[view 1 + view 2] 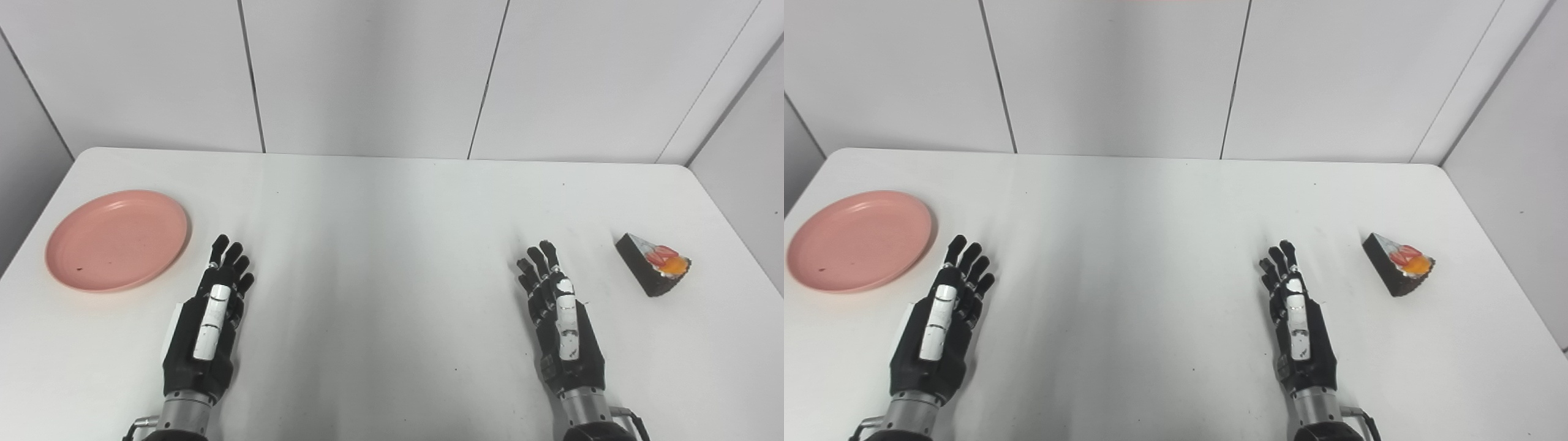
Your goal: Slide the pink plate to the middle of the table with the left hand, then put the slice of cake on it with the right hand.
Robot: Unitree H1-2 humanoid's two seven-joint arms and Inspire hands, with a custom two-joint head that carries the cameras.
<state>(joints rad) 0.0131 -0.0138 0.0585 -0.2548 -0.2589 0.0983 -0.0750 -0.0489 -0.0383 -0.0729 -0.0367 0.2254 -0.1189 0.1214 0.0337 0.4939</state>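
Left eye view: both arms cut off at bottom edge

The plate (116, 239) is plain salmon pink with a tiny dark speck, and the desk (392, 245) is plain white. The cake slice (653, 264) is dark brown, topped with white, red and orange. The left hand (208, 324) and right hand (560, 318) are black, each with a white strip.
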